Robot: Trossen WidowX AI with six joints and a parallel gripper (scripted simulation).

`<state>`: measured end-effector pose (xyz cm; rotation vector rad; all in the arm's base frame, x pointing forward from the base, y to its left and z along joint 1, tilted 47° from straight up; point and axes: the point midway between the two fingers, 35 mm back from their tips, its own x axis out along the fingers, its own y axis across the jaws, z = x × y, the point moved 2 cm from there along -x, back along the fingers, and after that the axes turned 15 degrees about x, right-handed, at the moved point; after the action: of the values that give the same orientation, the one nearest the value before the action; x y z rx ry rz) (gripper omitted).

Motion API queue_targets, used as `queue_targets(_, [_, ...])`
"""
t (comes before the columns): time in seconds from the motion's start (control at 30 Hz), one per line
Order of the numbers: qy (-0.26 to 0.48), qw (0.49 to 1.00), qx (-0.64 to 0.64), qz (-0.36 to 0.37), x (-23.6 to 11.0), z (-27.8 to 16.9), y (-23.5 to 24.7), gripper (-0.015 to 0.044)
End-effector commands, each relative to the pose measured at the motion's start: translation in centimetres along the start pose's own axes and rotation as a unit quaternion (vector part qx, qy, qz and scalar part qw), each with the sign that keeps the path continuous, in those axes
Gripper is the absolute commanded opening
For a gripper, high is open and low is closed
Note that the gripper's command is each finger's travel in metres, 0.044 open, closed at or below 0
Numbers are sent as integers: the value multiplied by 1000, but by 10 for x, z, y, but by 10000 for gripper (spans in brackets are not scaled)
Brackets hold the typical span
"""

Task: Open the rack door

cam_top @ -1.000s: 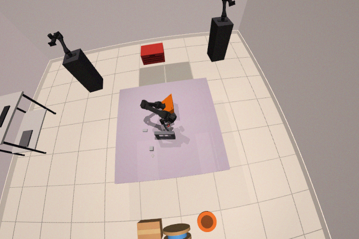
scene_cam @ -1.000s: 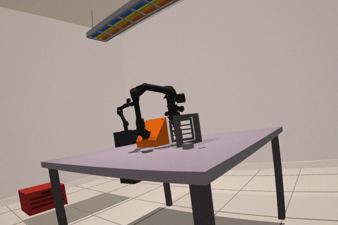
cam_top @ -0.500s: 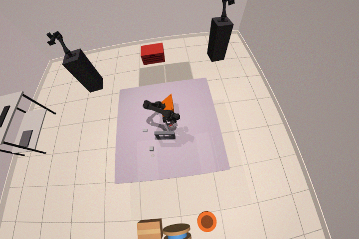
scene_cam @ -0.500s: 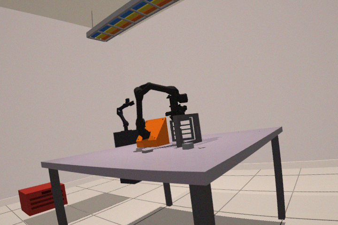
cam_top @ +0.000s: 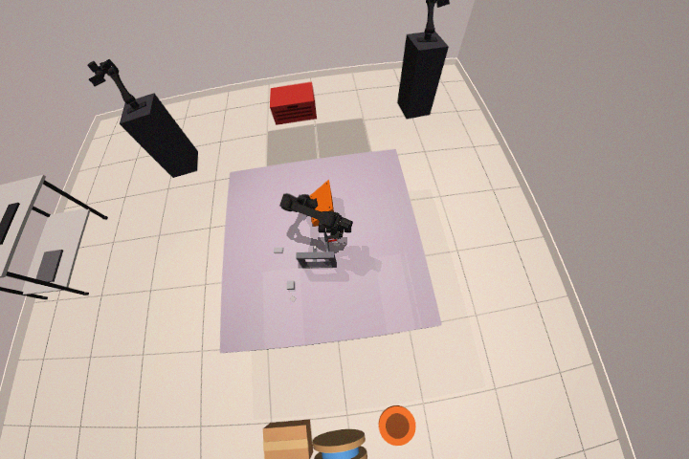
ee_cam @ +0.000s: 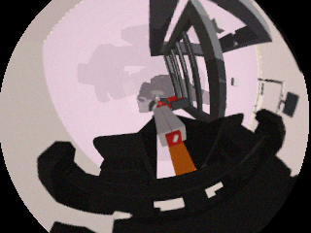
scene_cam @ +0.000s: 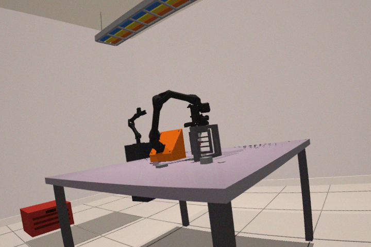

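The grey rack frame (cam_top: 317, 254) (scene_cam: 194, 142) stands upright on the table (cam_top: 356, 318) (scene_cam: 133, 179). The barred door (ee_cam: 217, 68) is swung well out of the frame, on the arm's side; its exact angle is hard to read. The upright handle (ee_cam: 167, 118) is pale grey with a red-marked top and more red near its base, on the door's free side. My gripper (cam_top: 331, 235) (ee_cam: 163, 118) points down and is shut on the handle, with black fingers on both sides of it. The fingertips are partly hidden behind the frame in the exterior view. The handle's exact turn is unclear.
An orange wedge-shaped block (cam_top: 322, 200) (scene_cam: 174, 146) stands beside the arm's base. Two small grey blocks (cam_top: 277, 250) (cam_top: 290, 285) (scene_cam: 162, 165) (scene_cam: 206, 160) and a thin pale chip (cam_top: 292, 298) (scene_cam: 221, 162) lie on the table near the frame.
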<state>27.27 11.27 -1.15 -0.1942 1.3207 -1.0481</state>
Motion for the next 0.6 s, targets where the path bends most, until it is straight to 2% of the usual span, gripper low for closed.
queue_targets(0.0, [3, 999, 40, 2, 0, 1, 10, 21])
queue_targets(0.57, [4, 997, 78, 2, 0, 1, 21, 21])
